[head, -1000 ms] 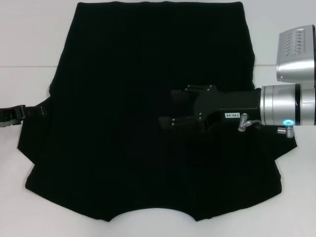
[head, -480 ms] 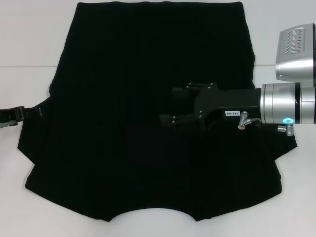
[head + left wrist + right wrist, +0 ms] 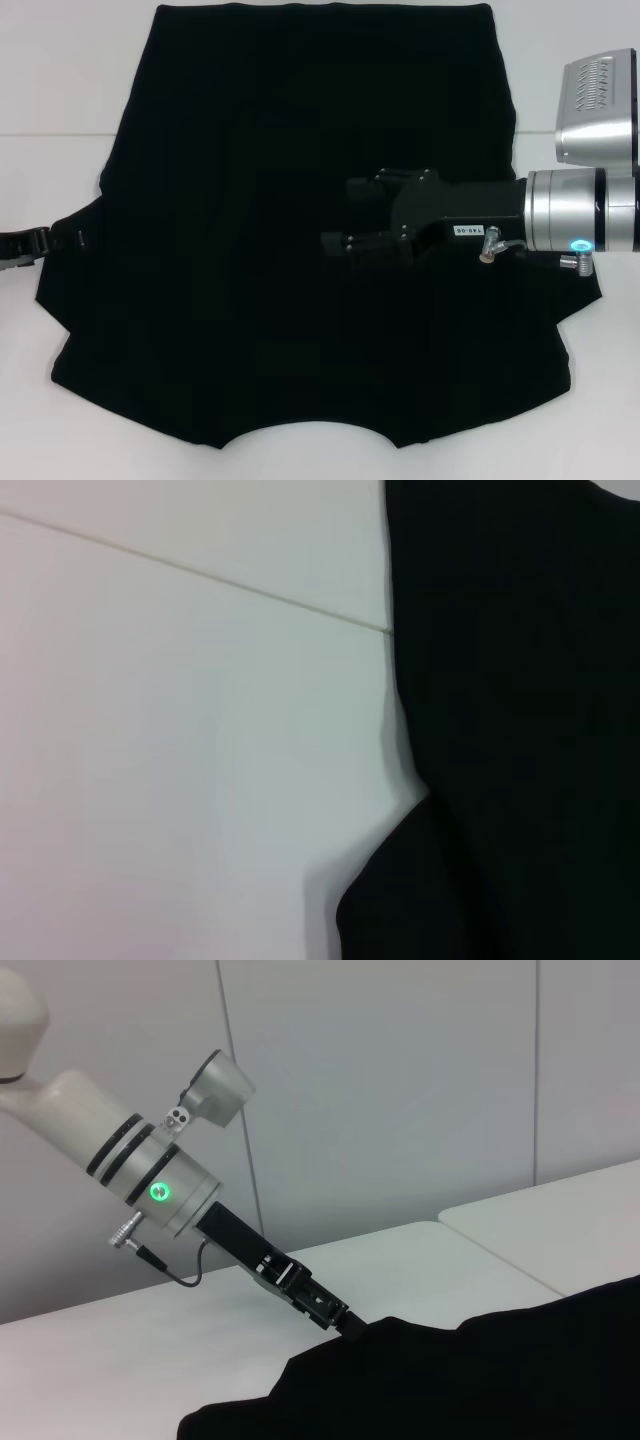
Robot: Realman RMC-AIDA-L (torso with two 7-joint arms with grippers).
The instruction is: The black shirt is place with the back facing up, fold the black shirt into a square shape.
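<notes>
The large soft black short-sleeved cloth shirt (image 3: 300, 230) lies spread flat on the white table (image 3: 60, 80), one garment only, plain side up with no lettering showing. Its curved neck opening is at the near edge, closest to the robot's body, and its straight hem is at the far edge, so its long axis runs from near to far. The two short sleeves spread out to either side of the neck end.

At the shirt's left sleeve edge sits the black left gripper (image 3: 40, 240), its tip right at the cloth; in the right wrist view it (image 3: 345, 1320) meets the edge of the shirt (image 3: 480, 1380), which seems slightly raised there. Whether its fingers are apart or clamped on the fabric cannot be told. The left wrist view shows only the shirt's (image 3: 510, 730) side edge and sleeve notch against the table (image 3: 180, 760).

Farther in, over the shirt's middle toward its right side, the black right gripper (image 3: 345, 215) on its silver arm reaches in from the right, with its two fingers apart and nothing between them.

A thin seam line (image 3: 50, 135) crosses the table on the shirt's left, towards the hem end.
</notes>
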